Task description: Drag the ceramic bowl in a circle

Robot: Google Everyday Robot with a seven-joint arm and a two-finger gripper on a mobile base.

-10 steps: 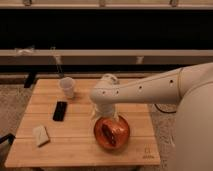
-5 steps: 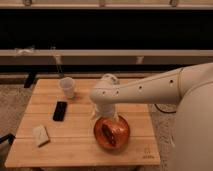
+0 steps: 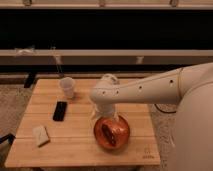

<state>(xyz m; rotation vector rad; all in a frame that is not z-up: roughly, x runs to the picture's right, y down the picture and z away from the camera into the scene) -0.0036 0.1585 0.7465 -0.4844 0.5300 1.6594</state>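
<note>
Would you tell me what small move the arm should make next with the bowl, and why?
Probably lower the gripper to the bowl, then sweep it in a small arc toward the table's middle: it hovers open above the bowl, which stands close to the table's near edge.

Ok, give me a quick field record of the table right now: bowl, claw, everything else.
bowl: glossy orange-brown ceramic bowl, front right of centre on the wooden table
claw: claw hovering open above the bowl at its rear side
cup: small pale cup, back left, apart from the bowl
other: flat black rectangular device, left of centre; small pale block, front left
</note>
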